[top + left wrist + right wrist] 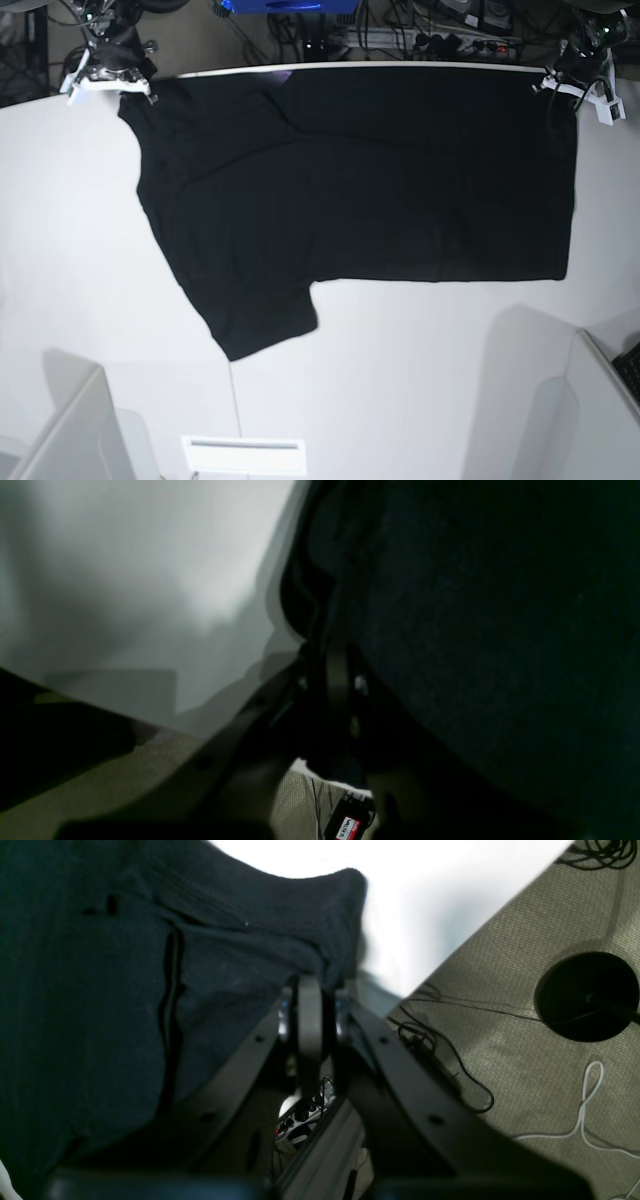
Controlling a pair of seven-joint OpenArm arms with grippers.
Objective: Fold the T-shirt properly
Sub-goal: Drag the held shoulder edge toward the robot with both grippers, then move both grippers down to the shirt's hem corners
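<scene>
T-shirt [380, 180], matte black knit cloth, spreads broad and flat.

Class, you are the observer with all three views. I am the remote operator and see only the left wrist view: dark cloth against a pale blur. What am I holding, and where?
Observer: The left gripper pinches the T-shirt at its far corner, by the table edge.
Operator: And the other arm?
Observer: The right gripper is shut on the opposite far corner.
Operator: How does the shirt lie?
Observer: Spread flat, plain black side up, one sleeve pointing toward the base camera.
</scene>
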